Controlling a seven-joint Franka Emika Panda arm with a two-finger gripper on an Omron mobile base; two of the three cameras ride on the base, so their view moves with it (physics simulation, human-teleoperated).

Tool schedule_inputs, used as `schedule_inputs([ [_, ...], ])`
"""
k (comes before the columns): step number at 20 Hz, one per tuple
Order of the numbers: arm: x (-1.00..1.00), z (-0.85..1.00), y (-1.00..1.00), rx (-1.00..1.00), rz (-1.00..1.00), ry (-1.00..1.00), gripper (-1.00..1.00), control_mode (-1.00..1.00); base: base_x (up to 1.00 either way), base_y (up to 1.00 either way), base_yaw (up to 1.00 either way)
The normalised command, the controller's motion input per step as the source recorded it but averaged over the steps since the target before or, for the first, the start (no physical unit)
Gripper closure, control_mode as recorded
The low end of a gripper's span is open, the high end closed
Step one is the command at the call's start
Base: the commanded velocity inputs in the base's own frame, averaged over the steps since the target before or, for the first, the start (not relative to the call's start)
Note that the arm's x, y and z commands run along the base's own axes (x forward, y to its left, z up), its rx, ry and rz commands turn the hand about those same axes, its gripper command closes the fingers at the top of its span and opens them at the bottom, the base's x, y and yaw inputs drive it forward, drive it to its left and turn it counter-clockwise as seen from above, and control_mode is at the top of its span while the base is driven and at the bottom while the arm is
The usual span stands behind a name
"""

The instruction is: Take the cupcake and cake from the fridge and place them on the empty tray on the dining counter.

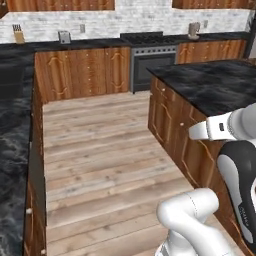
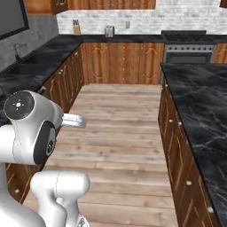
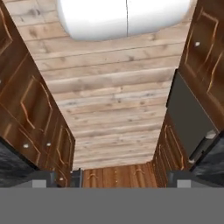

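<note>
The gripper (image 3: 112,178) hangs with its jaws spread wide apart and nothing between them, its 2 dark fingertips (image 3: 43,178) at either side of the hand view's lower edge. It looks down along a wooden plank floor (image 3: 113,100) that runs as an aisle between 2 rows of brown wooden cabinets (image 3: 30,113), with a dark appliance panel (image 3: 188,118) set into the row on the right of that view.

From the left base view, the arm (image 1: 235,165) folds up at the lower right, beside the dining counter (image 1: 215,82), a large island with a black, white-veined marble top on a brown wooden base. The visible part of its top is bare marble. In the right base view the same island fills the right side and the arm rises at the lower left.

Across the aisle a wall-side counter (image 2: 40,62) with a dark marble top runs along the other side, a sink (image 2: 17,68) sunk into it. At the far end stand more wooden cabinets, a steel oven (image 1: 152,62) under a black cooktop, a knife block (image 1: 18,35), a toaster (image 1: 64,36) and a white brick backsplash (image 1: 125,22).

The cupcake, cake, fridge and tray cannot be placed from these views.
</note>
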Motion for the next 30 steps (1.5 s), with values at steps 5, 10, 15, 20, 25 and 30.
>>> schedule_inputs([
  [5, 0.00, 0.00, 0.00, 0.00, 0.00, 0.00, -1.00, 1.00, 1.00, 0.01, 0.05],
  [10, 0.00, 0.00, 0.00, 0.00, 0.00, 0.00, -1.00, 1.00, 1.00, -0.12, 0.10],
  [15, 0.00, 0.00, 0.00, 0.00, 0.00, 0.00, -1.00, 1.00, 1.00, -0.36, 0.16],
  [20, 0.00, 0.00, 0.00, 0.00, 0.00, 0.00, -1.00, 1.00, 1.00, -0.53, 0.22],
  [25, 0.00, 0.00, 0.00, 0.00, 0.00, 0.00, -1.00, 1.00, 1.00, -0.39, 0.20],
  [30, 0.00, 0.00, 0.00, 0.00, 0.00, 0.00, -1.00, 1.00, 1.00, -0.09, 0.11],
])
